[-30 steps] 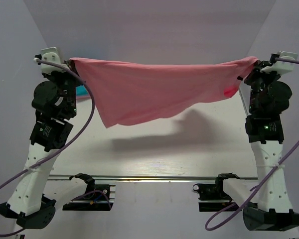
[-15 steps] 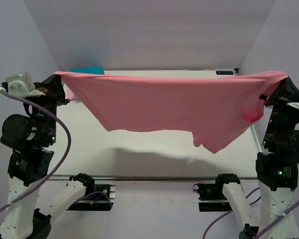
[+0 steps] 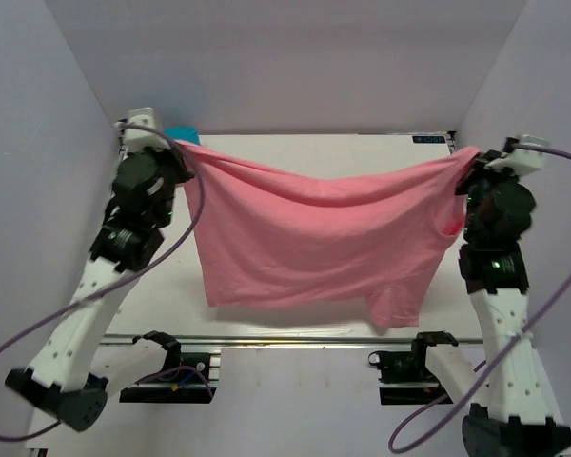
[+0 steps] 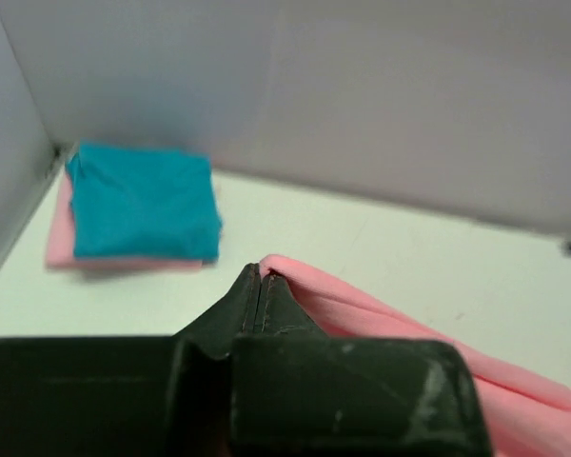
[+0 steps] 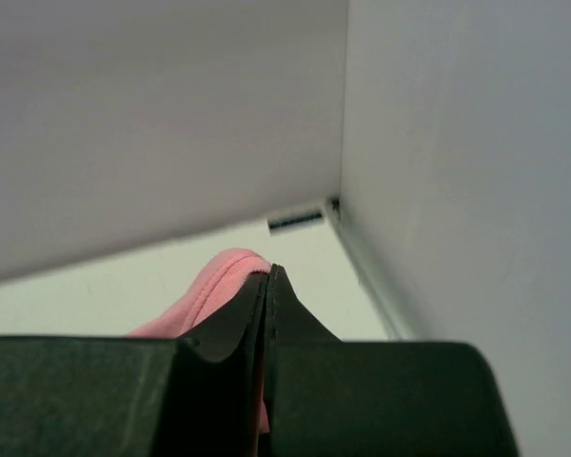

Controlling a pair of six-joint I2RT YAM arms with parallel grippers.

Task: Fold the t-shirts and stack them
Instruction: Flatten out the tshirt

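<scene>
The left gripper (image 3: 178,152) and the right gripper (image 3: 469,168) are each pinching, with jaws closed tight, one upper corner of the salmon-pink t-shirt (image 3: 314,238), which is hanging spread between them over the table (image 3: 362,154), while the folded teal-blue t-shirt (image 4: 143,200) is lying on the pale pink t-shirt (image 4: 59,249) in the far left corner.

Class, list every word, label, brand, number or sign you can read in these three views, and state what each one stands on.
No text can be read anywhere.
The dark label strip at the far right edge of the table carries pale marks that are too small to read. It is also blurred in the right wrist view.
The salmon-pink t-shirt shows no print.
The folded teal-blue t-shirt shows no print.
</scene>
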